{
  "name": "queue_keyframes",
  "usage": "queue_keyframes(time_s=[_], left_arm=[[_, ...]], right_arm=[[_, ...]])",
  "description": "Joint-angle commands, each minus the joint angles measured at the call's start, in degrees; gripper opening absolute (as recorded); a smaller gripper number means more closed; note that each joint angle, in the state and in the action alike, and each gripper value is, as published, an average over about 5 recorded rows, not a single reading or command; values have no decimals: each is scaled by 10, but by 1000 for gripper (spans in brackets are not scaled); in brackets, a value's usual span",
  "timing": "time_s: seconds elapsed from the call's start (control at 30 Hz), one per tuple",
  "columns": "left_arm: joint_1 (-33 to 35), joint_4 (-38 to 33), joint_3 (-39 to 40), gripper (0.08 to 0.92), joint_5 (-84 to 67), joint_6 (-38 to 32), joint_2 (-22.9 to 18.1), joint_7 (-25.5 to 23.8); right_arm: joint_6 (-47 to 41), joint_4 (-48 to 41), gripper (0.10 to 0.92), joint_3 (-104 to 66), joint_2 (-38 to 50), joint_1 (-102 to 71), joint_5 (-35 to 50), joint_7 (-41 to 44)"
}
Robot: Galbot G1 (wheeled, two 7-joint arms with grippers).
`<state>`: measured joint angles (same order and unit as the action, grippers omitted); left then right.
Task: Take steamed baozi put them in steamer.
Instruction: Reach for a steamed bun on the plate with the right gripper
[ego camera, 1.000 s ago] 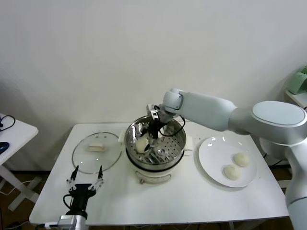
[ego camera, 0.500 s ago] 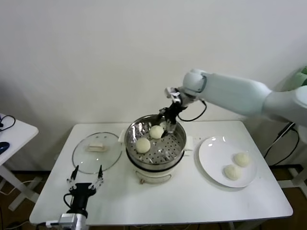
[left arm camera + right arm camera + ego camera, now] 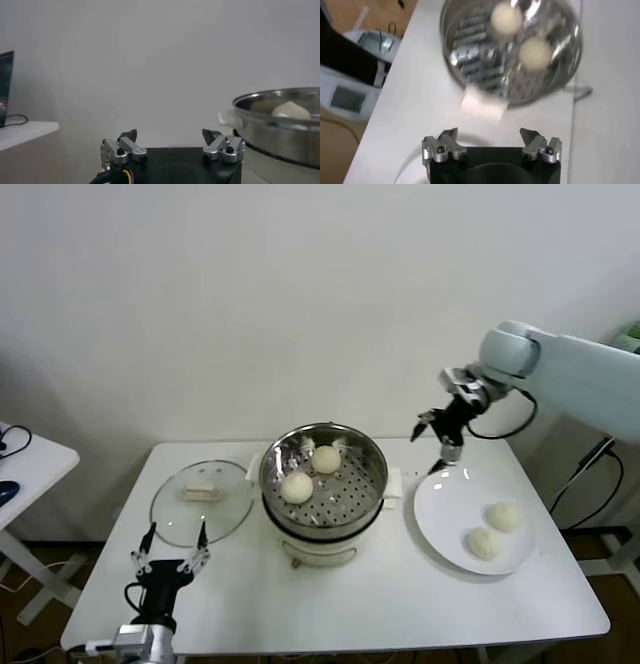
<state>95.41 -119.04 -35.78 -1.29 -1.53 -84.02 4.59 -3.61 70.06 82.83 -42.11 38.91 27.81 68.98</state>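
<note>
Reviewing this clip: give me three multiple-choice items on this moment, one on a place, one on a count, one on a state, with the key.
1. Where is the right pincer?
A. inside the steamer
B. in the air above the plate's far rim
C. on the glass lid

2. How many baozi lie in the steamer?
A. two
B. none
C. four

3. What is the right pincer's state?
A. shut on a baozi
B. open and empty
C. shut and empty

Key:
1 B: it hangs over the far rim of the plate.
2 A: one baozi and another sit on the tray; two more remain on the plate.
3 B: its fingers stand apart with nothing between.
</note>
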Motion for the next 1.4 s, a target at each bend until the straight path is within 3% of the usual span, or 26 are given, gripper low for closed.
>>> queue_keyframes(time_s=[0.03, 0.5, 1.4], left_arm=[[9, -18, 0, 823, 2, 4, -4, 0], [20, -19, -1, 823, 12, 1, -8, 0], [26, -5, -3, 823, 14, -4, -7, 0]], right_arm=[[19, 4, 823, -35, 116, -96, -141, 14], [16, -13, 823, -140, 104, -262, -199, -29], [25, -88, 823, -215, 41, -345, -249, -56]])
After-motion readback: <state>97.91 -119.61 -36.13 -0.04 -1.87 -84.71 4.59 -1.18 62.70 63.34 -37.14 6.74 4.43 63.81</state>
